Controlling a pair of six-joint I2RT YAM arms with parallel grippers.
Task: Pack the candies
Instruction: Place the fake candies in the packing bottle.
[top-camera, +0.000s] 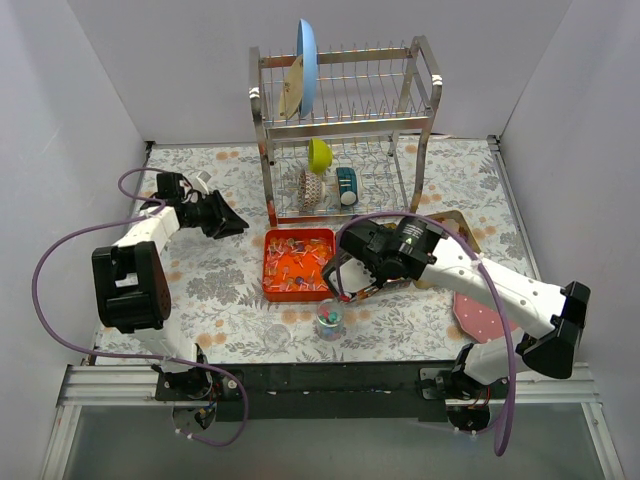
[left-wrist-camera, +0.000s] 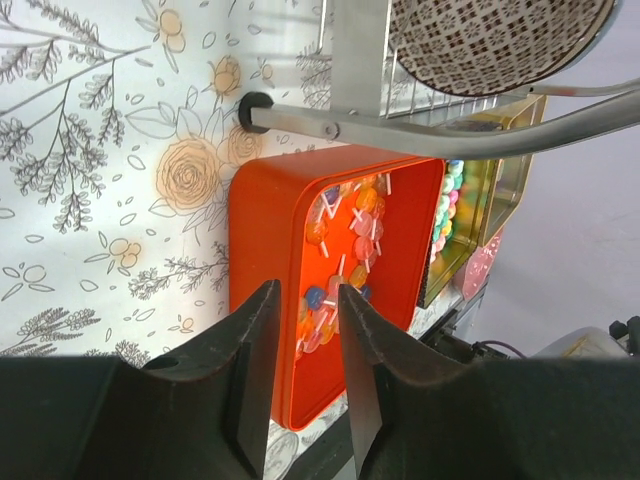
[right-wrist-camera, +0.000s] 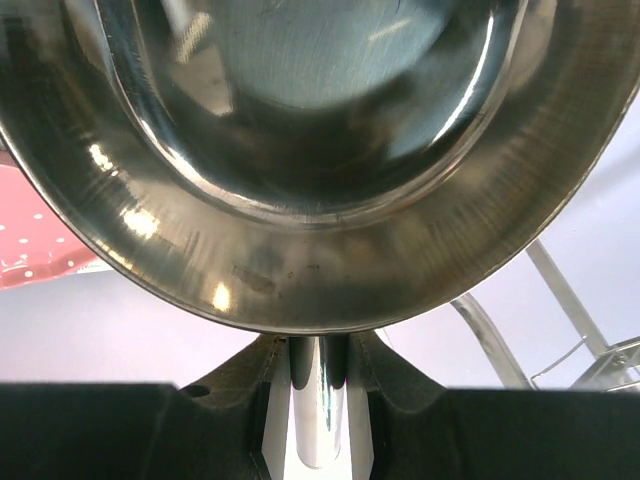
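Note:
The candies are tiny bright lumps: some fill a small clear glass (top-camera: 330, 319) near the front, and more lie in a gold tin (left-wrist-camera: 447, 205) right of the orange tray. My right gripper (top-camera: 345, 287) hovers just above and behind the glass. It is shut on the handle of a shiny steel scoop (right-wrist-camera: 300, 150), held between the jaws (right-wrist-camera: 318, 400); the scoop's inside is hidden. My left gripper (top-camera: 238, 225) is open and empty, left of the orange tray, pointing right. In its wrist view the fingers (left-wrist-camera: 305, 300) frame the tray.
An orange tray (top-camera: 272, 262) of lollipops sits at centre. A steel dish rack (top-camera: 345, 120) behind it holds a blue plate (top-camera: 308, 55), green bowl (top-camera: 319, 155), patterned bowl (top-camera: 312, 188) and teal cup (top-camera: 346, 185). A pink dotted lid (top-camera: 480, 318) lies front right.

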